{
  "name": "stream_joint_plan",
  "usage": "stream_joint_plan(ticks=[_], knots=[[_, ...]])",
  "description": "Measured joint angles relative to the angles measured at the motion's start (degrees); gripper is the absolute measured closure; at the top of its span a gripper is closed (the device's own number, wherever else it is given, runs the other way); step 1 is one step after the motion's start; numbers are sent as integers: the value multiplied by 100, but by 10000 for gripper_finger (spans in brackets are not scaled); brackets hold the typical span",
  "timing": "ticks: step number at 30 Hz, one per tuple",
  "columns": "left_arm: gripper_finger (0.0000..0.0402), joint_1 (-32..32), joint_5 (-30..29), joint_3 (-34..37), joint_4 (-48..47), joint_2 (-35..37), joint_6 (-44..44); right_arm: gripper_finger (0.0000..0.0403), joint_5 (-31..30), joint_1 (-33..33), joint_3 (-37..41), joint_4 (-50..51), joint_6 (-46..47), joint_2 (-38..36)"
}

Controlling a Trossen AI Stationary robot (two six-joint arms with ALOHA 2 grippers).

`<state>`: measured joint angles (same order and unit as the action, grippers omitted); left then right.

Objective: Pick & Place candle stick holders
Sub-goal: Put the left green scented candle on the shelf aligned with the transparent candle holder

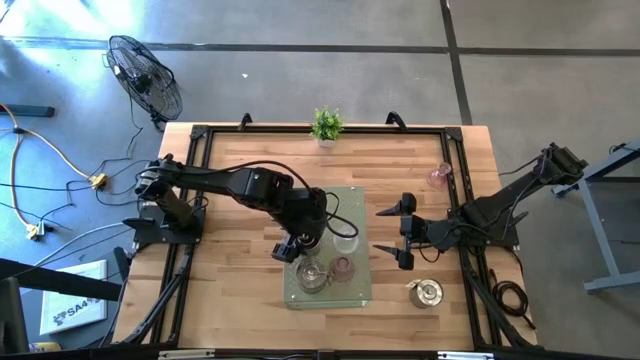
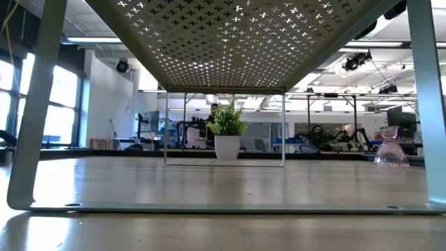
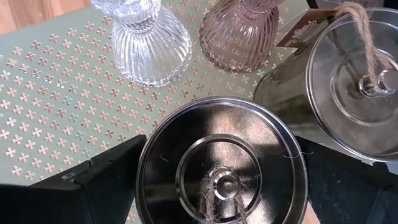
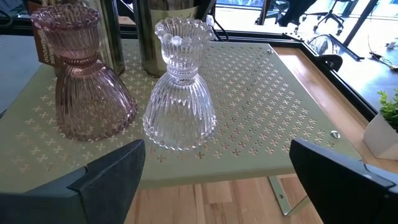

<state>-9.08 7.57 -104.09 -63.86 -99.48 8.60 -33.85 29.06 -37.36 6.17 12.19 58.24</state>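
The left end effector (image 1: 290, 246) hovers fingers apart over a silver holder (image 3: 222, 162) on the perforated green stand (image 1: 360, 292), crowded by the clear (image 4: 179, 93) and pink (image 4: 81, 84) glass holders. The right end effector (image 1: 404, 232), also apart, waits just beside the stand's edge over bare worktop (image 1: 240, 270).

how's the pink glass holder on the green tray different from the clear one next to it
The pink glass holder is rose tinted; the clear glass holder has no colour. The pink one's rim is a fairly even beaded ring, while the clear one's rim flares into taller scallops. Both are ribbed, bell-shaped and stand upright side by side on the perforated green tray.
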Motion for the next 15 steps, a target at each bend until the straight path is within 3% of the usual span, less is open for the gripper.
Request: stream_joint_plan(ticks=[15], knots=[[25, 0, -1, 0, -4, 0, -42, 10, -1, 0, 0, 3, 0, 0]])
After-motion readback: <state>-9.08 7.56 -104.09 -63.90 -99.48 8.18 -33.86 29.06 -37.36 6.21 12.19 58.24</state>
